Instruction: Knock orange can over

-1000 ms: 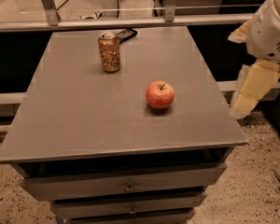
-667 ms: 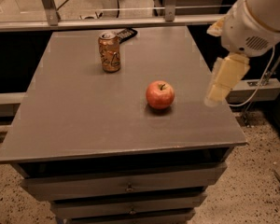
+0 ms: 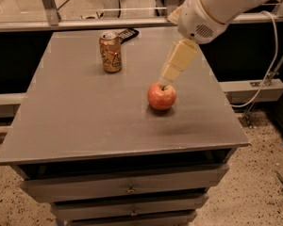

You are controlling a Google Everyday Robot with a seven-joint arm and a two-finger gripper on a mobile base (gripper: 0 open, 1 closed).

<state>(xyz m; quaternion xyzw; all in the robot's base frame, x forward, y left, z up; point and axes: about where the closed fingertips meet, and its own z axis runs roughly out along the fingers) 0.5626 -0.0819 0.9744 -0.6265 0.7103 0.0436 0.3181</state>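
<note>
Gripper point(image 3: 164, 80): cream, angled down from the upper right, its tip just above the top of 1 red apple point(image 3: 162, 97); whether it is spread or pressed together cannot be told. Orange can point(image 3: 110, 53): upright on the grey table point(image 3: 75, 121), toward the far side, left of the apple and well apart from the gripper. A dark flat object point(image 3: 127, 33) lies just behind the can.

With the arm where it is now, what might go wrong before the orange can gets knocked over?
1. The gripper hangs just above the apple, well short of the orange can; sweeping across could roll the apple away.
2. The can stands upright near the far edge of the table, beside a dark remote; a hard push may send either off.
</note>
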